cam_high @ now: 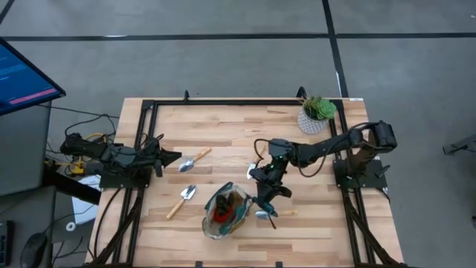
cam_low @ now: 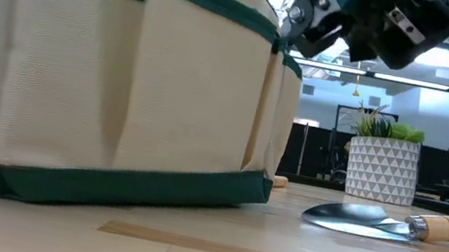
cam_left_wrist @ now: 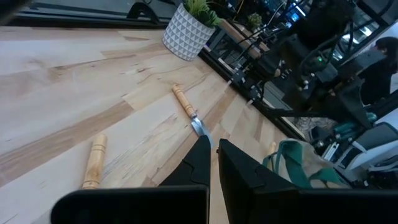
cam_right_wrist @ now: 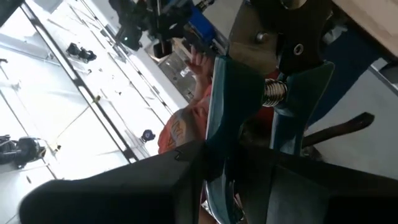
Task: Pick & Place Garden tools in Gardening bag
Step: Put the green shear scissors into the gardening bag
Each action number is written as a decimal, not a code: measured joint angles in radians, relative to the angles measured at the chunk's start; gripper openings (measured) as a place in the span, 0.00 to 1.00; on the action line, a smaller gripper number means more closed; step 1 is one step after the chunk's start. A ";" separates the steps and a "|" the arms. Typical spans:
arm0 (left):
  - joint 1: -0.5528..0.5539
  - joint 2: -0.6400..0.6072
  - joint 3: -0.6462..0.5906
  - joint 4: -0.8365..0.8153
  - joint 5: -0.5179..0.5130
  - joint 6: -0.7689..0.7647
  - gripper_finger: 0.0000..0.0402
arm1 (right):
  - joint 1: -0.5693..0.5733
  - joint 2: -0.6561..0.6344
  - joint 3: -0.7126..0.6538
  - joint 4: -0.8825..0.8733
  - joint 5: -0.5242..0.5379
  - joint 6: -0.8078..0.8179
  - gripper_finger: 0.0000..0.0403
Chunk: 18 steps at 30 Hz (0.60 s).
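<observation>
The beige gardening bag with green trim stands near the table's front edge, something red inside it. My right gripper hangs just right of the bag, shut on the green-black pruning shears. One trowel lies flat on the table right of the bag. Two more trowels lie flat at the left. My left gripper waits shut at the left edge, touching nothing. My right gripper pinches the shears' green handles between its two fingers, which run along the handles. The spring and pivot reach out beyond the fingertips. The gripper points about level and holds the shears lifted clear of the table, at the height of the bag's rim.
A green plant in a white patterned pot stands at the far right corner. A black frame runs along the table's edges. Another trowel lies between the left trowels and the pot.
</observation>
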 joint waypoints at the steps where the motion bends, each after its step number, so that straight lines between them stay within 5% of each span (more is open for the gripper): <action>1: 0.000 0.000 0.000 0.000 0.000 0.000 0.01 | 0.004 0.017 0.013 0.001 0.001 0.000 0.16; 18: 0.000 0.000 0.000 0.015 0.000 0.000 0.01 | -0.008 0.121 0.038 -0.015 -0.024 0.031 0.16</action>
